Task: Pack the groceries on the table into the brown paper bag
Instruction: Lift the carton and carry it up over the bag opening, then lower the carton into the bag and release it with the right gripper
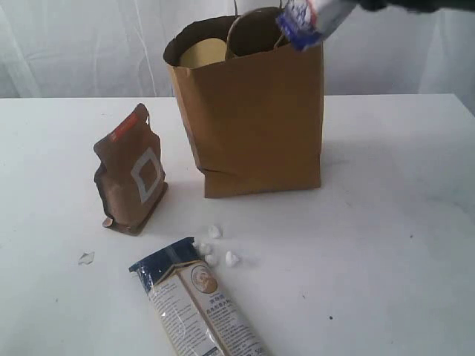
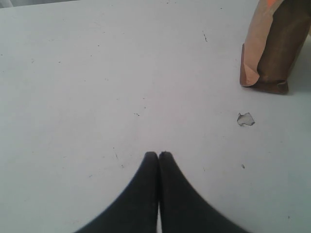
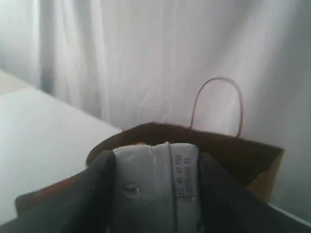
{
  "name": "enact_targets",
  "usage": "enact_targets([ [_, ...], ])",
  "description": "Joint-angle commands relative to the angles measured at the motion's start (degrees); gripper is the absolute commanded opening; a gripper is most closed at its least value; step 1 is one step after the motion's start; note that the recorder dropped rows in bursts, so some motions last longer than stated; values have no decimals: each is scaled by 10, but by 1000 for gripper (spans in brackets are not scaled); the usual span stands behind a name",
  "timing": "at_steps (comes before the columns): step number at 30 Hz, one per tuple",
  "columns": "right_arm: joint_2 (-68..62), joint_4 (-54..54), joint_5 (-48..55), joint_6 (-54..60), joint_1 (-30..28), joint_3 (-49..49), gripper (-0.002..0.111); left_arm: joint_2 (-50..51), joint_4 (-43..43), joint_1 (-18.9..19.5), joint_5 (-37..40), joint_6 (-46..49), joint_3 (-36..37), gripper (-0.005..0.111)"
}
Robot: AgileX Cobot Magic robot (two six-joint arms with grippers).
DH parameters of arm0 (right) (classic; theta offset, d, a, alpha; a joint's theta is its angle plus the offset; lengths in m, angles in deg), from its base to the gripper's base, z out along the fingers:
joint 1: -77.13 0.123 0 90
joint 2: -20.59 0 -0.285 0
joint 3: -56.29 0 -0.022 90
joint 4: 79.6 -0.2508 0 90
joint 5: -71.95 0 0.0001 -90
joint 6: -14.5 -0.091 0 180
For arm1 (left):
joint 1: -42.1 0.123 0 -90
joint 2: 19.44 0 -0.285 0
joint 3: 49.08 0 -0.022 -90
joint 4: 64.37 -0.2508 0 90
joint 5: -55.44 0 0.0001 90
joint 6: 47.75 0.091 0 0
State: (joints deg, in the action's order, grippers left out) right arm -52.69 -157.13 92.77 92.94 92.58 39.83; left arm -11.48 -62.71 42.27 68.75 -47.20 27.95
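One yellowish item [image 1: 200, 53] in paper bag [image 1: 252, 126]; carton [image 1: 303, 22] above.

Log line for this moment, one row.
right jaws: gripping small white-blue carton above tall brown paper bag | left jaws: shut, empty | unpacked: brown red-labelled pouch

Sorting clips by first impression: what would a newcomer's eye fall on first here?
The brown paper bag stands upright in the middle, and the right tool holds a small white-blue carton tilted over its mouth. Left of the bag stands a brown red-labelled pouch; a blue-topped noodle packet lies flat in the foreground, small white lumps beside its top.
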Motion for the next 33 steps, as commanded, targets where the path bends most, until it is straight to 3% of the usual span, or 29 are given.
enact_targets([
  [1, 7, -24, -94, -1, -1, 33, 0, -2, 0, -3, 0, -5, 2, 0],
  [9, -10, -23, -162, 45, -1, 51, 0, -2, 0, -3, 0, -5, 2, 0],
  [18, -109, -23, -116, 176, -1, 105, 0, -2, 0, -3, 0, -5, 2, 0],
  [33, -218, -76, -80, 218, -1, 175, 0, -2, 0, -3, 0, -5, 2, 0],
])
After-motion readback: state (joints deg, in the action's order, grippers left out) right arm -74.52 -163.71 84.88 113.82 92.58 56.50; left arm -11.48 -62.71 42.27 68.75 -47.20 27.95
